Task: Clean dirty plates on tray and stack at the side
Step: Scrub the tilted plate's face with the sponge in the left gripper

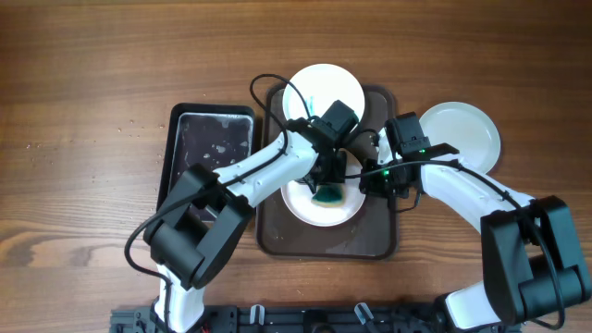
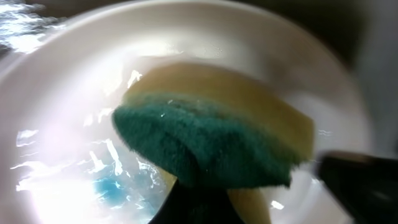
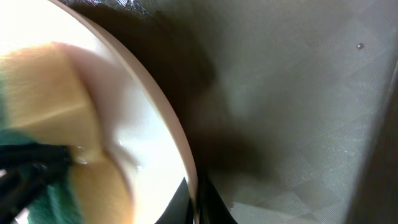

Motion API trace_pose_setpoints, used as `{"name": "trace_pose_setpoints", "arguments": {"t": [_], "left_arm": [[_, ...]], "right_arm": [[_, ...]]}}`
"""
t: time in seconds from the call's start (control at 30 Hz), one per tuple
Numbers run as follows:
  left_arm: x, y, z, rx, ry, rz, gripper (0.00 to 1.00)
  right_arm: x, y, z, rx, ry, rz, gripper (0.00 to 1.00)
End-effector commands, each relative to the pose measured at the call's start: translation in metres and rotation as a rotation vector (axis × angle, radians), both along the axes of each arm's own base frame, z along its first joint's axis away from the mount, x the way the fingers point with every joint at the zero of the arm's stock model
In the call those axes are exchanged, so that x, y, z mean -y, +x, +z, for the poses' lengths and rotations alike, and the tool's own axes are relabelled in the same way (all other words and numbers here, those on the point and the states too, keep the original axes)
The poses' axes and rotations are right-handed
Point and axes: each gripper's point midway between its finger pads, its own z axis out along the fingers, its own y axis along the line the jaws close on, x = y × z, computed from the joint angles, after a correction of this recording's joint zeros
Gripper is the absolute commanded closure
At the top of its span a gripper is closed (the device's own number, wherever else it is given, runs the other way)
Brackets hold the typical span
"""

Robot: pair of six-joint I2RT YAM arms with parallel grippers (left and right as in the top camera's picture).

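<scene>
The worry from where I stand is the plate skating or tipping. It's wet and glossy, and the right gripper seems to have only its right rim pinched between nearly closed jaws. A hard shove from the sponge could twist the rim out of that pinch and send the plate sliding across the brown tray. The left gripper is clamped tight on the sponge, pressing it into the dish. If it bears down near the unheld edge, the plate may rock up. The sponge could also drag water over the rim onto the tray. The plate sits on the near half of the tray, about mid-desk. It is white, shallow and streaked with water glare, with a blue smear left near the sponge, so I'd say it isn't clean yet. The sponge is yellow with a green scouring face. A second plate waits at the tray's far end, and a clean plate lies toward the desk's right edge.
</scene>
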Motion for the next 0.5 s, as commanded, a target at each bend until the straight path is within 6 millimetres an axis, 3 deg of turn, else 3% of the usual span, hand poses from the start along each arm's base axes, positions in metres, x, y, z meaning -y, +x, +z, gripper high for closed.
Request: {"name": "trace_pose_setpoints", "arguments": {"t": [0.0,0.1,0.23,0.33,0.47], "left_arm": [[-0.094,0.021,-0.021,0.067,0.37,0.142,0.96],[-0.12,0.024,-0.016,0.085,0.477,0.159,0.96],[-0.122,0.025,-0.016,0.085,0.48,0.16,0.96],[-0.094,0.017,-0.023,0.02,0.34,0.149,0.96],[-0.018,-0.004,-0.021,-0.132,-0.024,0.092,0.96]], "right_arm": [[0.014,-0.002,-0.013,-0.02,-0.086,-0.016,0.96],[0.013,-0.002,-0.013,-0.02,-0.081,-0.015,0.96],[0.013,-0.002,-0.013,-0.02,-0.082,-0.015,0.96],[0.014,-0.002,-0.013,-0.021,-0.082,-0.015,0.96],[0.014,-0.002,-0.013,-0.019,-0.082,-0.012,0.96]]}}
